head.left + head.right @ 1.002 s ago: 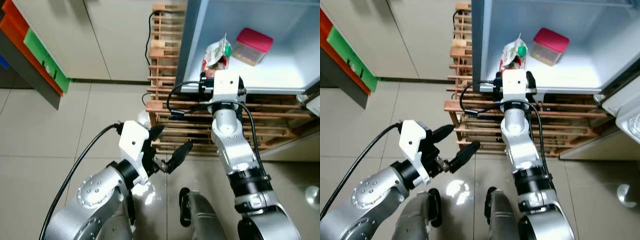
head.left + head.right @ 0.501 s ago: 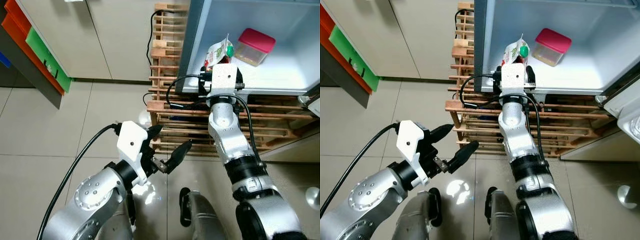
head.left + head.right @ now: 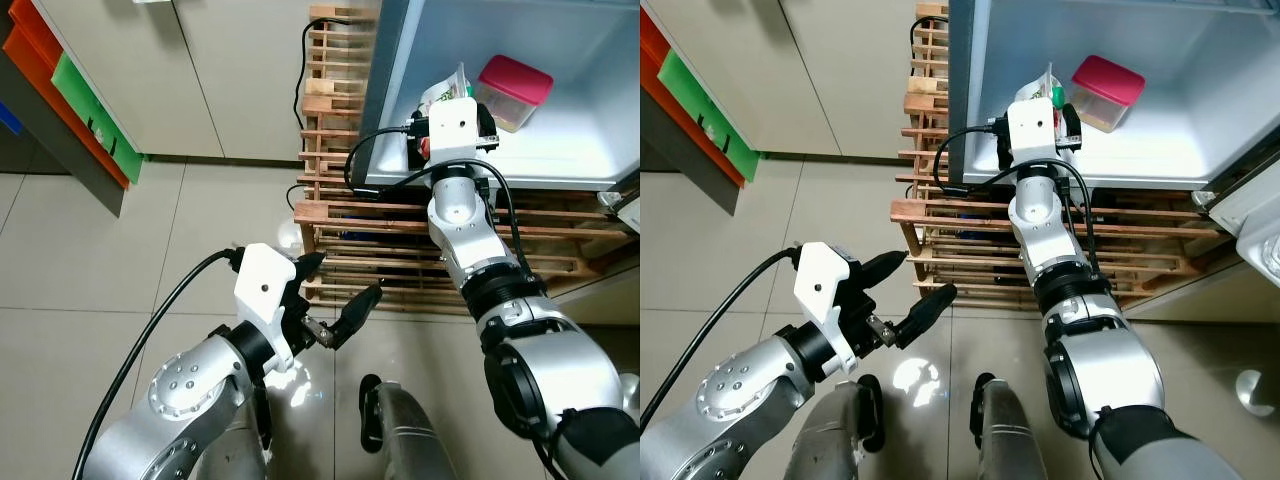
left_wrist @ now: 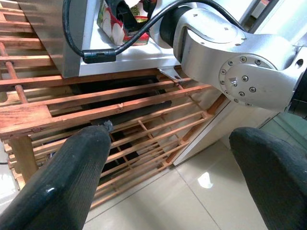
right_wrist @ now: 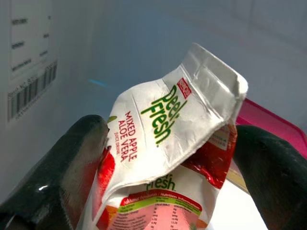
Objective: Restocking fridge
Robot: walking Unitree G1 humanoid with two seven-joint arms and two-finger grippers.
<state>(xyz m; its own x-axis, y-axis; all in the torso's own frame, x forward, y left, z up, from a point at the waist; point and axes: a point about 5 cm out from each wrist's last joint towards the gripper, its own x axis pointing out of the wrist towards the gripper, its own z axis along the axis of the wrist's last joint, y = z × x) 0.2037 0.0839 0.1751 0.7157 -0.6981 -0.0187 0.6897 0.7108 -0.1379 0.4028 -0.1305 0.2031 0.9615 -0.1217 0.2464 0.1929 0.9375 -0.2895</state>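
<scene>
in the left eye view the right gripper (image 3: 447, 98) reaches into the open fridge (image 3: 590, 90), its black fingers open around a crumpled juice carton (image 3: 443, 92) that sits on the pale, smooth fridge floor near the front edge. just behind the carton stands a clear plastic box with a pink lid (image 3: 514, 90); what it holds cannot be told. the left gripper (image 3: 338, 292) hangs low over the tiled floor (image 3: 120, 280) with its fingers spread apart and nothing between them. the fridge rests on a slatted wooden pallet (image 3: 340, 215).

in the right eye view the same carton (image 3: 1051, 92) peeks out above the white wrist block, the pink-lidded box (image 3: 1106, 92) beside it.

in the left wrist view two rounded black fingers (image 4: 72, 177) stand wide apart, framing the reddish wooden slats (image 4: 120, 120) and the silver right arm (image 4: 235, 72).

in the right wrist view both fingers (image 5: 72, 163) stand open at the carton's (image 5: 168, 158) sides; its white top is creased and bent, printed with "peel fresh" and "mixed apple aloe vera", and the pink lid (image 5: 268, 127) shows behind it.
</scene>
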